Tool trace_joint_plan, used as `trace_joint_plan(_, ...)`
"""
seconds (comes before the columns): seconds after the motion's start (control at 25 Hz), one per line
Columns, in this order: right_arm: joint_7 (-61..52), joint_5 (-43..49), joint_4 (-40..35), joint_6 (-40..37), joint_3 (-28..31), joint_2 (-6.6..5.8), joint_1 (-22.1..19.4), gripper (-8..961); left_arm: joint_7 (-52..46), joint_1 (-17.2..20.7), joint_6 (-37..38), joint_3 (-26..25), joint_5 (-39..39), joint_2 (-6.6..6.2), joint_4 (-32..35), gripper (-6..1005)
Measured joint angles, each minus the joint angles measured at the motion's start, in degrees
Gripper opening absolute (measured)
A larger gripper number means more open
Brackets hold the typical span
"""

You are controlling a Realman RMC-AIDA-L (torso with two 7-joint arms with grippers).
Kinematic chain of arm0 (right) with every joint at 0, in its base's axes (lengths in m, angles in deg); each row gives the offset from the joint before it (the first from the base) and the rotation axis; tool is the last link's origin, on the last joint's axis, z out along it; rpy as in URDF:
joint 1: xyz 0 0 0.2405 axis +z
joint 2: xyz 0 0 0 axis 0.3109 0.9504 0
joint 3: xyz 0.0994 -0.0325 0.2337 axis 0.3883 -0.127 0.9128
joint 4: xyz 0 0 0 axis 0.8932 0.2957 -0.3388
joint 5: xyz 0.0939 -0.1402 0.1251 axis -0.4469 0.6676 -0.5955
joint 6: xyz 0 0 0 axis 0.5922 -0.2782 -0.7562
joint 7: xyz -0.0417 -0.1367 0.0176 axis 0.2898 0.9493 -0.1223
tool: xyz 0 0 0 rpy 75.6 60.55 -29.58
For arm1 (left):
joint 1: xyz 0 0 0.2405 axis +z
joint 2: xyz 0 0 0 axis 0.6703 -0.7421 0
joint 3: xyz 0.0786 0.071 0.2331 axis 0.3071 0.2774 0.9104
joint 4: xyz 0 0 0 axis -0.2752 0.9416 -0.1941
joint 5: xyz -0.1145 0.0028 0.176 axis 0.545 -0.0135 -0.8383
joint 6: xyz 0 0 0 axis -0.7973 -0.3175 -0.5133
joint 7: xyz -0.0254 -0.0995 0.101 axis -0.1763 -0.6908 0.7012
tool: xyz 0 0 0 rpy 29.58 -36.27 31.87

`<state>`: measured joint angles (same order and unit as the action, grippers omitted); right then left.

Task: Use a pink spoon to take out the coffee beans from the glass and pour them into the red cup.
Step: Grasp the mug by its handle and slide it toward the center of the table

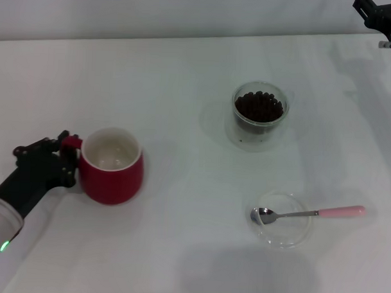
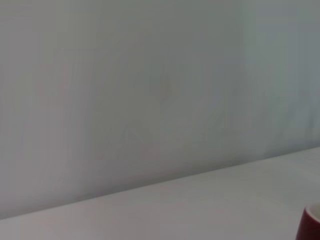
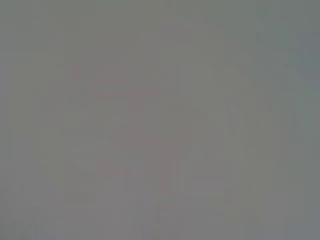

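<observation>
Two grippers show in the head view. By the worktop's left edge, the left gripper (image 1: 65,156) is clenched on the small loop handle of the red cup (image 1: 111,166), which stands upright with its white inside bare. Toward the far right, the glass (image 1: 260,115) holds the coffee beans (image 1: 259,107). Near the front right, the pink spoon (image 1: 309,213) lies with its bowl in a flat clear dish (image 1: 282,235), handle pointing to the right edge. At the far right corner hangs the right gripper (image 1: 383,21); its grip I cannot tell.
</observation>
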<state>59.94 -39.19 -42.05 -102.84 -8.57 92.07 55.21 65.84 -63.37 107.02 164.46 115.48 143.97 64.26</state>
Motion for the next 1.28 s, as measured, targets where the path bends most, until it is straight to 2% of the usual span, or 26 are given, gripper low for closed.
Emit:
trace_joint_plan(0.36, 0.0, 0.0, -0.4, 0.0, 0.0, 0.00, -0.1, 868, 0.9, -1.1, -2.5, 3.6, -0.1, 0.28, 3.2, 117)
trace_joint_plan(0.88, 0.0, 0.0, 0.0, 0.0, 0.0, 0.00, -0.4, 869, 0.8, 0.5, -2.7, 4.7, 0.3, 0.29, 4.2, 117)
trace_joint_plan(1.12, 0.0, 0.0, 0.0, 0.0, 0.0, -0.09, -0.4, 868, 0.5, 0.9, -2.3, 4.7, 0.3, 0.29, 4.2, 160)
trace_joint_plan(1.28, 0.0, 0.0, -0.2, 0.0, 0.0, -0.12, -0.4, 868, 0.4, 1.2, -2.3, 4.7, 0.5, 0.27, 4.2, 425)
